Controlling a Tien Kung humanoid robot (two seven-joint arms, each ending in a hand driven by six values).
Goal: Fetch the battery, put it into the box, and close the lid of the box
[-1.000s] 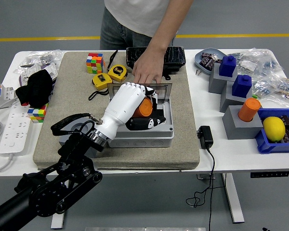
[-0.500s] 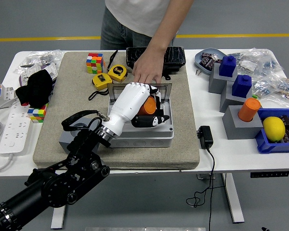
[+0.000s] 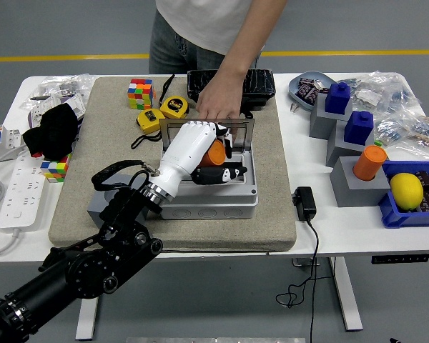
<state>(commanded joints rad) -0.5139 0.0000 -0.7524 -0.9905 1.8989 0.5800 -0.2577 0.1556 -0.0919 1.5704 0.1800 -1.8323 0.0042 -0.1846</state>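
Head view: left hand (image 3: 189,146) fingers curled round orange battery (image 3: 215,154) inside box (image 3: 222,204); person's hand (image 3: 218,100) holds lid (image 3: 244,126).

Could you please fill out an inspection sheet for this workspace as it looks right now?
Surface: white table with a beige mat under the work area.
Job's things: grey box, lid raised at the back; orange battery inside the box.
Clutter: Rubik's cubes, yellow tape measures, black tray, blue blocks, lemon, plastic bags.
Grippers: left robot hand over the box, shut on the battery; right arm out of view.
Cables: black adapter with cord hanging off the front edge; white power strip.
Surroundings: person's hand on the lid.
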